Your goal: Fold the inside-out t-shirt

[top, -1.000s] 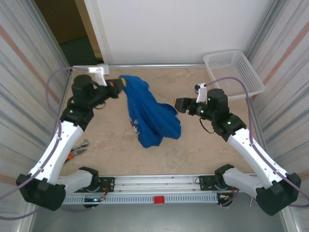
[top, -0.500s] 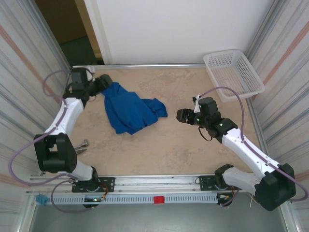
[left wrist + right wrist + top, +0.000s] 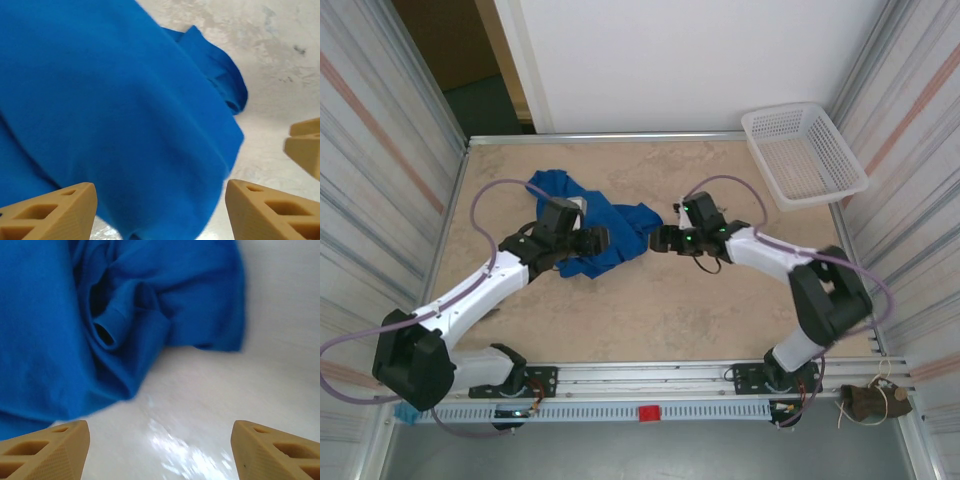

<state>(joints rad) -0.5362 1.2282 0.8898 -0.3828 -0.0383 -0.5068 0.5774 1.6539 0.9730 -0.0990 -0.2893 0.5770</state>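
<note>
Left gripper (image 3: 598, 240) spread wide and holding nothing, low over the near edge of the inside-out t-shirt (image 3: 620, 226); from its wrist, tan wedge fingertips (image 3: 55, 212) with hollow ribbing, cropped by the bottom edge. Right gripper (image 3: 660, 241) equally wide and empty, just beside the shirt's right edge, facing the left one, its tips (image 3: 45, 447) likewise cut off and above bare, blurred surface. Shirt bunched left of centre on the table (image 3: 720, 300), partly hidden under the left arm: soft royal-blue cloth in smooth rounded folds, one hemmed sleeve opening (image 3: 107, 332) a dark tube. Tabletop beige, mottled like stone. White plastic lattice basket (image 3: 803, 155) well apart, far right corner.
</note>
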